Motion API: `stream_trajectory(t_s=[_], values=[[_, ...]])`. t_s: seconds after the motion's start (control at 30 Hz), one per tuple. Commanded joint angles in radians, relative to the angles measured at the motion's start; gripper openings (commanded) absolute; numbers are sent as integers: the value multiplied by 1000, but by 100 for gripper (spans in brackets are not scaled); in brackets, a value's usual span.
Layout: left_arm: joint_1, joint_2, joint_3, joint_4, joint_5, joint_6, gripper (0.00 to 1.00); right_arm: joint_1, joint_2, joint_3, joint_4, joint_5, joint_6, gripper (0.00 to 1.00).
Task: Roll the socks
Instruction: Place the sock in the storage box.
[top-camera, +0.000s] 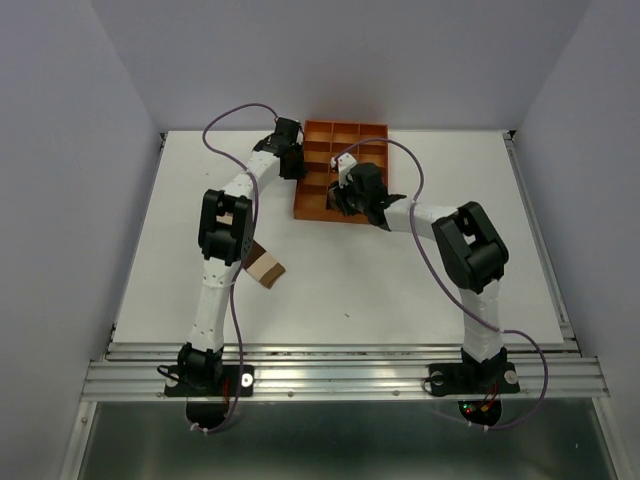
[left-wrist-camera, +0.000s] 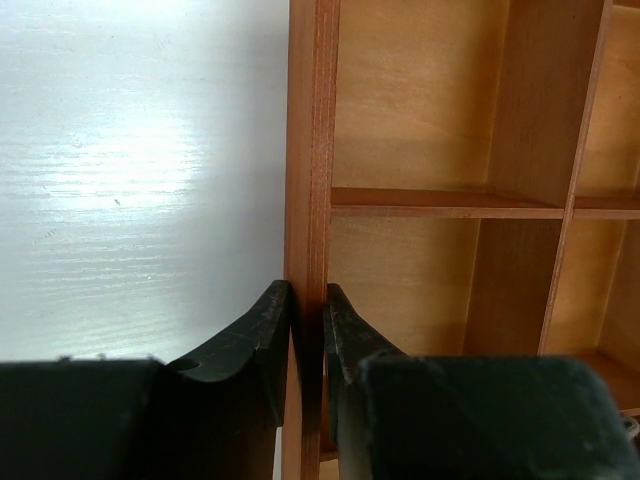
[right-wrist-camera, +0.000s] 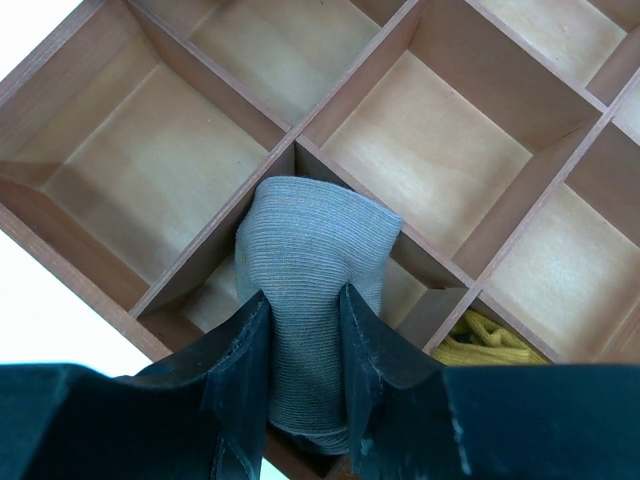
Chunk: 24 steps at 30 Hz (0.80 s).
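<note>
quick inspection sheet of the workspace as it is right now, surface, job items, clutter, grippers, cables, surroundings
surface: white table, orange tray on its far side
job's things: taupe-grey sock bunched, held over a tray compartment; yellow sock in the next compartment; banded sock on the table, partly hidden by the left arm
clutter: nothing seen
grippers: left gripper shut on the tray's left wall; right gripper shut on the taupe-grey sock
cables: purple cables, one looped loosely along each arm
surroundings: grey walls on three sides; metal rail at the near edge
</note>
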Motion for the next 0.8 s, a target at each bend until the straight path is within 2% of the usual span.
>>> stream_trajectory(t_s=[0.0, 0.27, 0.4, 0.5, 0.53, 0.7, 0.73, 0.77], values=[[22, -19, -8, 25, 35, -71, 0, 4, 74, 8, -226, -41, -7, 1], [21, -30, -22, 38, 42, -61, 0, 4, 91, -3, -236, -92, 11, 1], [21, -30, -23, 39, 44, -63, 0, 4, 92, -9, -235, -112, 53, 8], [22, -33, -30, 42, 44, -63, 0, 4, 92, -14, -218, -90, 64, 14], [22, -33, -31, 42, 42, -64, 0, 4, 91, -9, -218, -87, 67, 21], [21, -30, -31, 40, 32, -67, 0, 4, 60, 46, -258, -41, 65, 36], [21, -30, -31, 40, 32, -67, 0, 4, 43, 57, -270, -34, 61, 43], [21, -28, -31, 39, 32, -69, 0, 4, 37, 77, -279, -35, 59, 43]])
